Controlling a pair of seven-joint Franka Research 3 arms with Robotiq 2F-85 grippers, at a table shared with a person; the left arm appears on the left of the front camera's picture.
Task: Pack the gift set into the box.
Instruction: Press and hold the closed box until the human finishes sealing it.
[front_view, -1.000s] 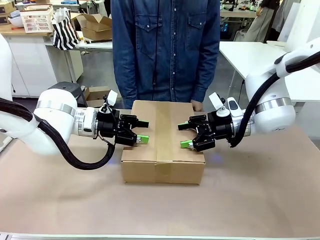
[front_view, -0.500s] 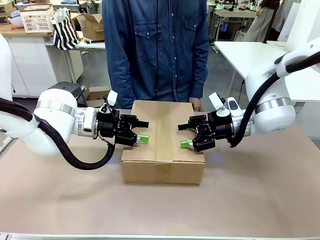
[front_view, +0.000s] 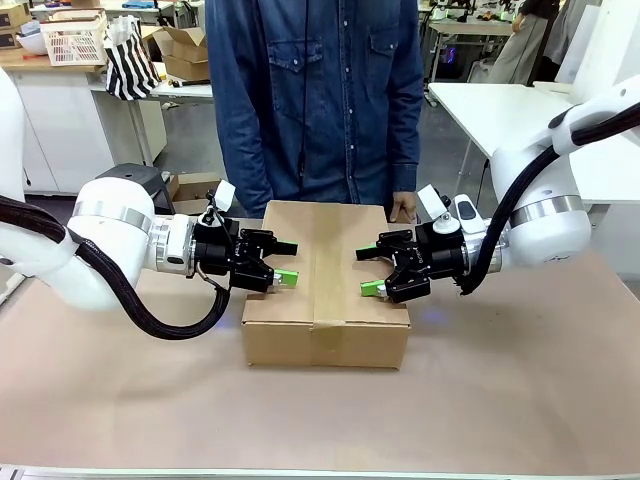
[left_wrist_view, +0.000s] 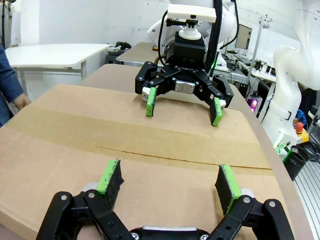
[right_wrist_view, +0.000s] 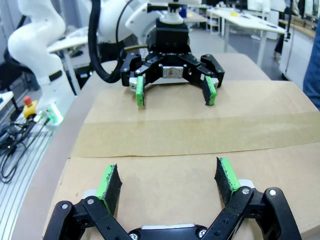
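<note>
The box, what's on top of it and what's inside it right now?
The box is shut, a tape strip running along its top seam. The left gripper and right gripper are over the lid, both open. A person's hand rests at its far edge. The closed flaps hide the contents.

A person in a blue denim shirt (front_view: 320, 90) stands on the far side of the brown worktop (front_view: 500, 390), past both pincers. Far behind the left pincer, a black and white striped bag (front_view: 130, 60) sits next to a white basket (front_view: 73, 38), and an open brown carton (front_view: 190, 52) lies on a white table near them. A dark bin (front_view: 140, 178) stands on the floor behind the left arm. Behind the right pincer there is a white table (front_view: 490, 110). In the right wrist view, a red button on a yellow base (right_wrist_view: 29, 106) sits far off to the side, near some cables (right_wrist_view: 12, 140).
</note>
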